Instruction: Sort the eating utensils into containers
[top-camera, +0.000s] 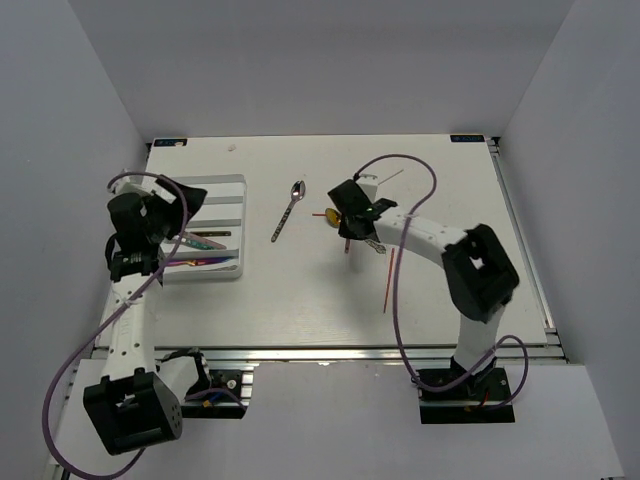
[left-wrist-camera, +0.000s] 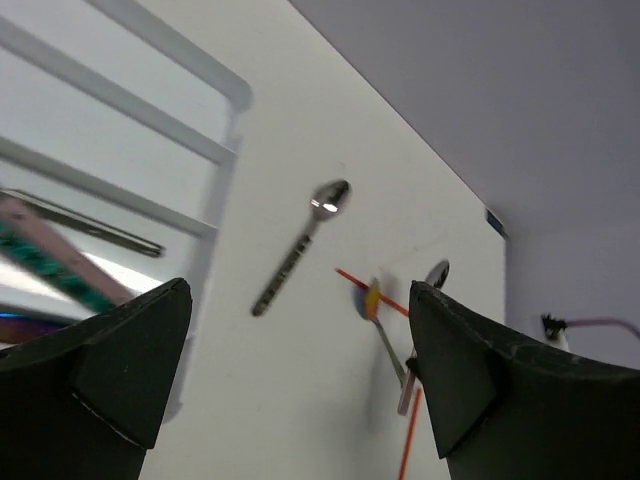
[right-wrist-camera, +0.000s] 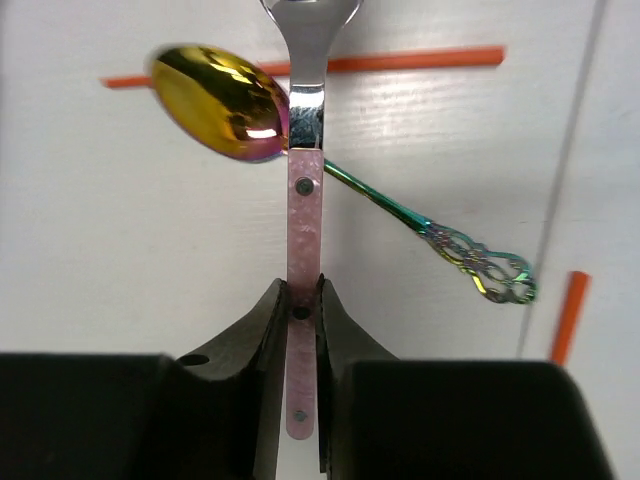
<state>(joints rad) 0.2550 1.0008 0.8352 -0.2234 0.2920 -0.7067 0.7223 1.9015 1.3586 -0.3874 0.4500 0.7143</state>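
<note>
From above, your left fingers (top-camera: 168, 202) hang over the far half of the white tray (top-camera: 222, 272), which sits at the left side of the counter (top-camera: 300, 310). A few slim pieces (top-camera: 205, 262) lie in the tray's near compartments. A silver spoon (top-camera: 288, 212) lies alone on the counter between the tray and your right fingers (top-camera: 352, 207), with its bowl toward the far edge. Your right fingers are low over a small cluster near the middle of the counter. A long red stick (top-camera: 389, 280) lies on the near-right side of that cluster, and a thin clear stick (top-camera: 390, 178) lies on its far side.

In the left wrist view, your left fingers are spread wide with nothing between them. The tray's dividers run past on the left, and the pieces inside are blurred. The silver spoon and the cluster show through the gap.

In the right wrist view, your right fingers are pinched tight on the pink-handled piece (right-wrist-camera: 303, 210). Its silver head is cut off at the top, so you cannot tell fork from spoon. It crosses over the neck of the gold-bowled spoon (right-wrist-camera: 220, 100), whose green handle runs off to the right. An orange-red stick (right-wrist-camera: 400, 60) lies across beyond the bowl. The pink-handled piece is off the counter.
</note>
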